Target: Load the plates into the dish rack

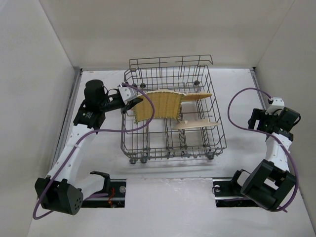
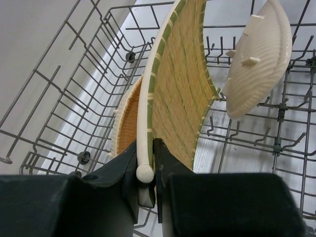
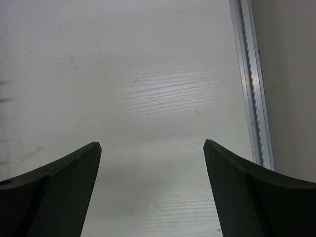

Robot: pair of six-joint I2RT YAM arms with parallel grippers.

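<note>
The grey wire dish rack (image 1: 173, 149) stands mid-table. My left gripper (image 1: 134, 102) reaches over the rack's left side and is shut on the rim of a yellow woven plate (image 1: 159, 104), holding it on edge inside the rack. In the left wrist view the jaws (image 2: 146, 148) pinch that plate's white rim, and its yellow weave (image 2: 180, 89) faces right. An orange plate (image 2: 129, 118) stands just behind it on the left. Two more plates (image 1: 197, 96) (image 1: 196, 125) stand on edge in the right half; one shows its pale underside (image 2: 259, 59). My right gripper (image 1: 257, 118) is open over bare table (image 3: 152, 145).
Upright tines and wire walls (image 2: 74, 108) surround the held plate. A metal rail (image 3: 251, 84) runs along the table's right edge near my right gripper. White walls enclose the table on three sides.
</note>
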